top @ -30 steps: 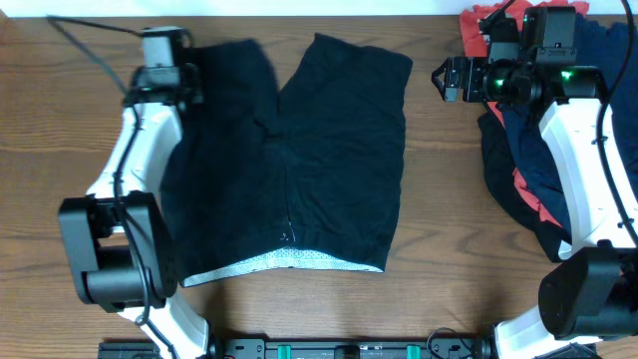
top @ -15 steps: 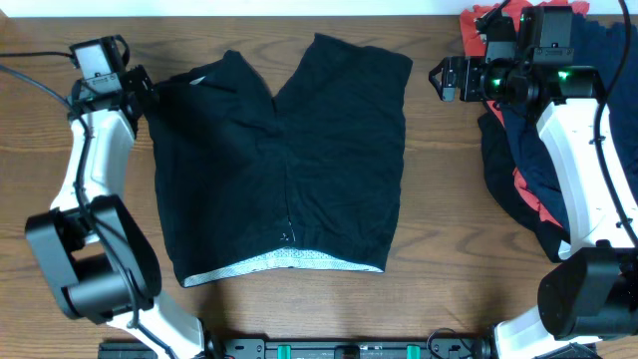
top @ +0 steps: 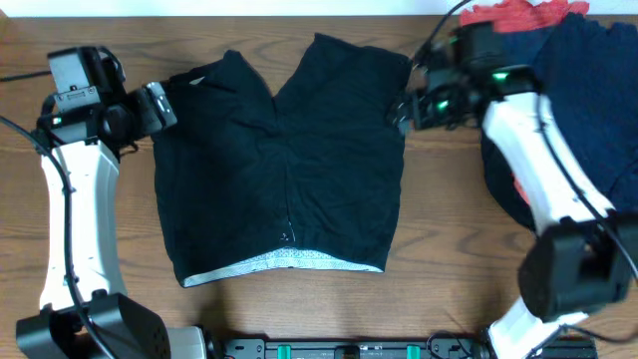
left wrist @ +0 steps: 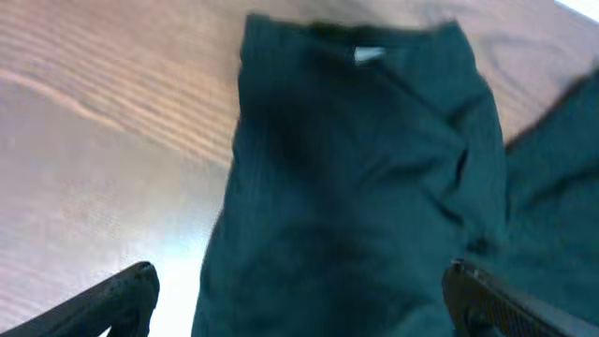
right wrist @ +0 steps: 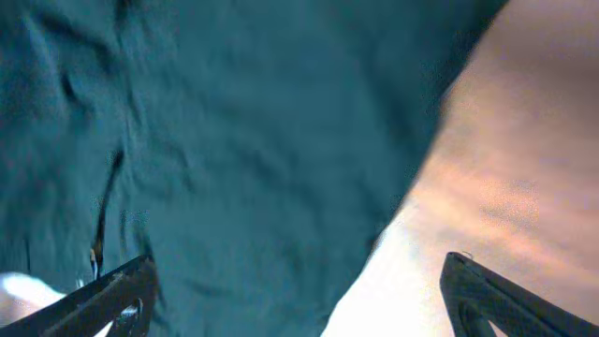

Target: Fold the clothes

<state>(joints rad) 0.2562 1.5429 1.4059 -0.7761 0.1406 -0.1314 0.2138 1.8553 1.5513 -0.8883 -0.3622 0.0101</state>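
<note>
- While the black shorts [top: 299, 170] lie spread flat in the middle of the bench [top: 449, 249], legs toward the far edge, both grippers hang with jaws wide apart and empty
- The left gripper [top: 159, 103] sits beside the far-left leg corner, the right gripper [top: 401, 110] over the opposite hem
- Risk: a shallow pinch may catch one layer only, skewing the fold
- The garment heap [top: 578, 90] at the far-right corner could snag the right arm [top: 528, 160]

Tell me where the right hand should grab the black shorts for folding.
Pinch the outer edge of the right leg of the black shorts, coming in low from the right, where the right hand hovers. The fabric lies flat, so only edges offer a lip.
</note>
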